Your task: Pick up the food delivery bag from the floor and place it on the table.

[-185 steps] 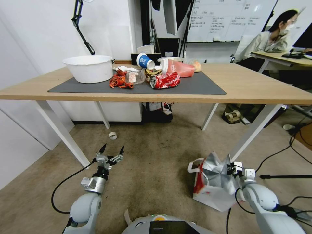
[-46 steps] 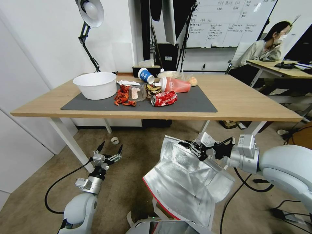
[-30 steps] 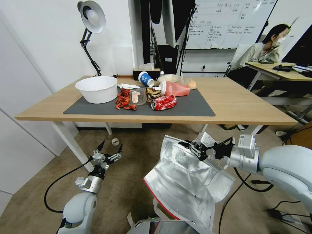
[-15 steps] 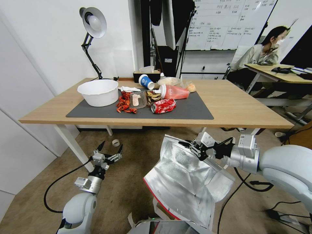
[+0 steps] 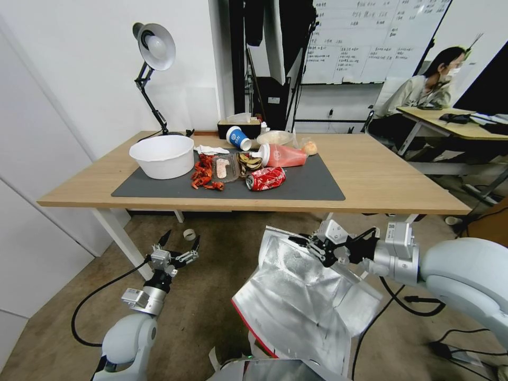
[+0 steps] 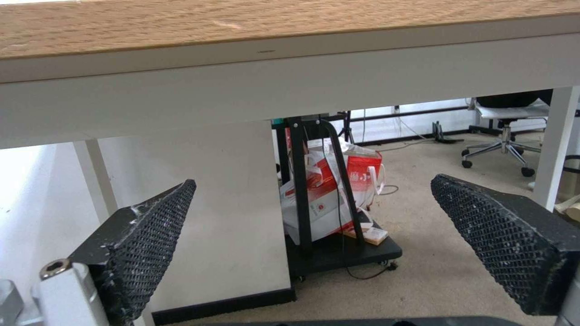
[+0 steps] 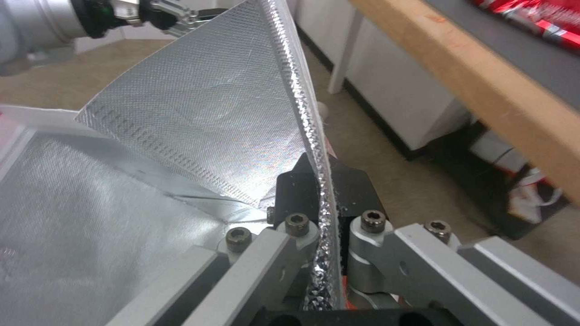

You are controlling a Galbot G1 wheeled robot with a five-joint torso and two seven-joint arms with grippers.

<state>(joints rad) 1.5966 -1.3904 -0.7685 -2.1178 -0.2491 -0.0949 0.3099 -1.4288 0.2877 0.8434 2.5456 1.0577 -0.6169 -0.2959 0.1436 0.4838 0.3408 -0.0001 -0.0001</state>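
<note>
Fingers of right gripper (image 5: 316, 244) clamped on foil rim of bag (image 5: 301, 296), which hangs off the floor (image 5: 222, 275), below and just in front of the surface (image 5: 381, 174) edge. Left gripper (image 5: 177, 247) just below tabletop height, fingers spread, empty. Mat (image 5: 312, 185) already crowded: bowl (image 5: 162, 155), can (image 5: 265, 178), food scraps. Risks, as judgement: thin one-edge pinch could slip or tear the lining; sagging bag body could catch the surface edge on the way up; landing on the mat could knock the can
</note>
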